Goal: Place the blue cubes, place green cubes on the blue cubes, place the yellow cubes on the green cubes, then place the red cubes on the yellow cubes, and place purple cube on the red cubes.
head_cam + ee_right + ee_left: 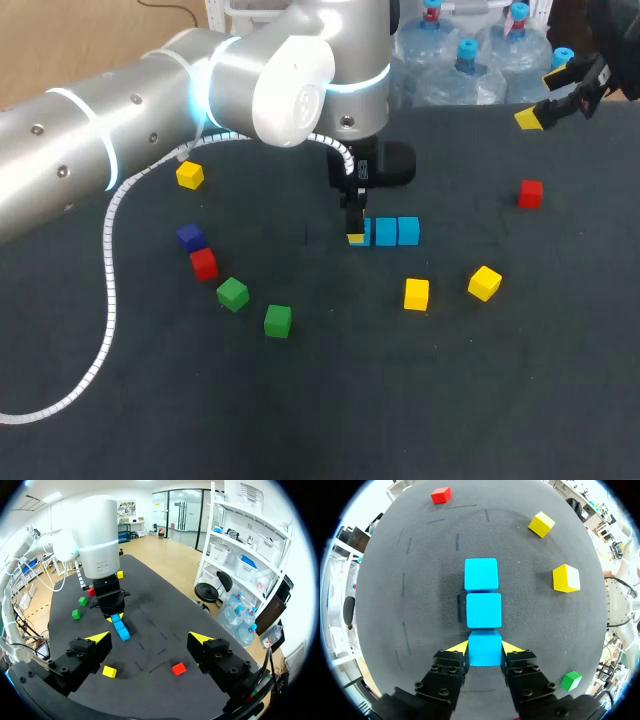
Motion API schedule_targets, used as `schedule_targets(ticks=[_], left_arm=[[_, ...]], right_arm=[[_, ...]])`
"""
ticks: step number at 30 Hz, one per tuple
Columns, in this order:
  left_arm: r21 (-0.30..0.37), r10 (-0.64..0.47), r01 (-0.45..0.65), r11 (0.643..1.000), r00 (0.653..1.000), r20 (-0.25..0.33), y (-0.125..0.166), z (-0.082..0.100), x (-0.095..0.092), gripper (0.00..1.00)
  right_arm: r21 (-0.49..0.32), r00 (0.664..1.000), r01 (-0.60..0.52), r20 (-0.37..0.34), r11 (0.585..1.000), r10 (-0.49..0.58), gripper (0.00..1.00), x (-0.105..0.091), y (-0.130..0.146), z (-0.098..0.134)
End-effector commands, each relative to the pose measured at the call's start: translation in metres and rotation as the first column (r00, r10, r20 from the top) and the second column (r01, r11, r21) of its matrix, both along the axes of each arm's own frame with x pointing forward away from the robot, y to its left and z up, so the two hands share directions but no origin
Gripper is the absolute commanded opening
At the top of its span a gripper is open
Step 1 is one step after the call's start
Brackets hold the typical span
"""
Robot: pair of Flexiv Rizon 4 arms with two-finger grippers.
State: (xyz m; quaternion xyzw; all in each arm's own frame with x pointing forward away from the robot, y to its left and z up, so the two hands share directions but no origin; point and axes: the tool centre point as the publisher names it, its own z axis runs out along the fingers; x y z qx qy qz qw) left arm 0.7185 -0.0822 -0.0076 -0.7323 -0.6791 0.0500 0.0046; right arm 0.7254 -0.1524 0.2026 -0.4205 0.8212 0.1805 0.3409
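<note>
Dark cloth covers the table [300,420], and on it the left gripper [484,649] is clamped on the nearest blue cube [484,652] by its two side faces, with a second blue cube [483,610] and a third blue cube [481,574] in a close line at its twelve o'clock. Bright, sharp-edged and smooth-faced, the held cube looks light and rigid, so I judge a square pinch on opposite flat faces the safest hold, since a corner grip could twist it. Seen from the head view, two green cubes [232,294] lie toward eight o'clock of the row, and the right gripper [150,638], spread wide and empty, hangs well apart at two o'clock.
</note>
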Motion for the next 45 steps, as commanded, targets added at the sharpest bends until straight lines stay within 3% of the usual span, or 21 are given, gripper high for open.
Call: schedule_targets(ticks=[1, 34, 45], left_arm=[[0.002, -0.001, 0.001, 1.0, 1.0, -0.002, 0.0001, -0.0006, 0.0001, 0.11], [0.006, -0.004, 0.004, 1.0, 1.0, 0.003, -0.005, -0.0013, 0.0014, 0.11], [0.012, -0.002, 0.003, 1.0, 1.0, -0.004, -0.0042, -0.0023, 0.0013, 0.15]], right_arm=[[0.0, 1.0, 0.001, 0.001, 1.0, -0.001, 1.0, -0.0008, -0.0001, 0.0002], [0.0, 1.0, 0.001, 0.001, 1.0, -0.001, 1.0, -0.0008, -0.0001, 0.0002], [0.0, 1.0, 0.001, 0.001, 1.0, -0.001, 1.0, -0.0008, -0.0001, 0.0002]])
